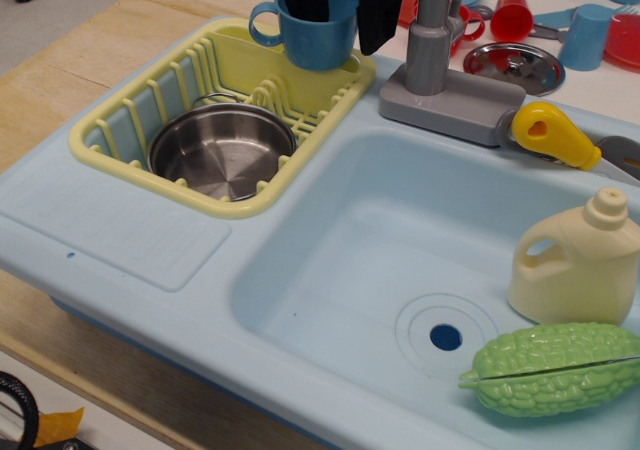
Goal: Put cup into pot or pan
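The blue cup point(312, 40), handle to the left, stands upright at the back corner of the yellow dish rack point(112, 122). The steel pot point(222, 152) sits in the rack, in front of and to the left of the cup, and is empty. My black gripper point(343, 25) comes down from the top edge over the cup. One finger reaches inside the cup and the other finger point(373, 30) hangs outside its right wall. The jaws straddle that wall with a gap still showing. The cup rests on the rack.
A grey faucet point(432, 40) stands just right of the gripper. Behind it are a steel lid point(513, 67), red cups point(512, 15) and a lighter blue cup point(585, 36). The sink basin holds a cream bottle point(573, 262) and a green gourd point(555, 368); a yellow toy point(553, 136) lies on its rim.
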`<state>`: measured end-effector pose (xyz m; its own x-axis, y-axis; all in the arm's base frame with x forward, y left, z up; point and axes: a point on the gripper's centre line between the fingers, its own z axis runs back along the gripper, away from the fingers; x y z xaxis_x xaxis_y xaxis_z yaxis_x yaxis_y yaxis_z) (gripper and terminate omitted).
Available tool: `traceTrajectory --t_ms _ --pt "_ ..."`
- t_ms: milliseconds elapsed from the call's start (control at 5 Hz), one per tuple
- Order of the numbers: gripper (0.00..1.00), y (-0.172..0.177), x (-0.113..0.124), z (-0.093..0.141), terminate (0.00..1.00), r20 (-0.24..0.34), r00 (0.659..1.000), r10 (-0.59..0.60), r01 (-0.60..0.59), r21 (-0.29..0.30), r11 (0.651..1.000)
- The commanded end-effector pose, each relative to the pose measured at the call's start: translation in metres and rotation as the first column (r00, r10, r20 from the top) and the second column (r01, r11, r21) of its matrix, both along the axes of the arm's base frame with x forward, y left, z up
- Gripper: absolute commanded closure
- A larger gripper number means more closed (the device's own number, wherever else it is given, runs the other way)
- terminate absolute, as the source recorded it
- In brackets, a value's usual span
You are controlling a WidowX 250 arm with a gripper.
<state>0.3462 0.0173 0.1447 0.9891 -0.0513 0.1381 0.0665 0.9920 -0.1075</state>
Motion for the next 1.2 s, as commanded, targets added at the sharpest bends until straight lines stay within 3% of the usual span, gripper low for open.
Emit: traceTrajectory --t_ms 0,200,600,1000 --pt "1.00 0.006 -0.004 0.003 0.00 0.012 0.999 0.046 -0.046 0.001 0.999" --pt "1.00 0.007 -0.008 0.005 0.00 0.015 0.998 0.066 -0.066 0.019 0.998" --pt "1.00 0.021 -0.039 0.019 0.00 0.017 0.980 0.198 -0.198 0.096 0.975" --pt "1.00 0.036 -0.071 -0.001 0.00 -0.065 0.945 0.320 -0.314 0.084 0.946"
